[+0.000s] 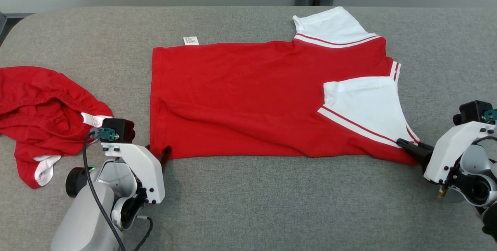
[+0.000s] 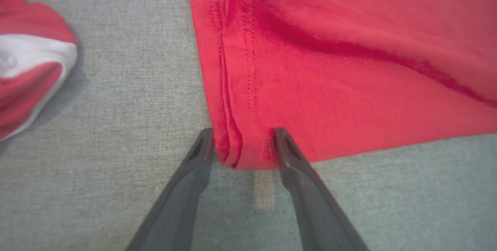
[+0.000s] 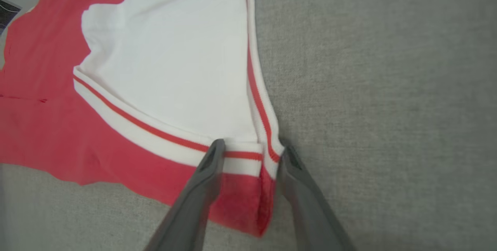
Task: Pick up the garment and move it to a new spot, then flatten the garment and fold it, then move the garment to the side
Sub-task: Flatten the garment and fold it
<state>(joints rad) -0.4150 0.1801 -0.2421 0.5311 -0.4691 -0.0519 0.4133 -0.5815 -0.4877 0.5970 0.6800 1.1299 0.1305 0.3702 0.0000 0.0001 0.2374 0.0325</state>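
Left claw (image 2: 242, 132) at 8 o'clock corner of garment (image 1: 240, 95), jaws apart, straddling doubled hem, nothing pinched yet. Right claw (image 3: 252, 144) at 4 o'clock corner, jaws likewise apart, either side of striped white trim. Garment flat mid-worktop, white sleeve folded in at 3 o'clock. Risk: bite takes top layer only, lower layer drags, fold goes crooked. Shallow hold on trim could slip out. Second red heap (image 1: 42, 103) at 9 o'clock on worktop (image 1: 271, 204), near left arm, so snag possible.
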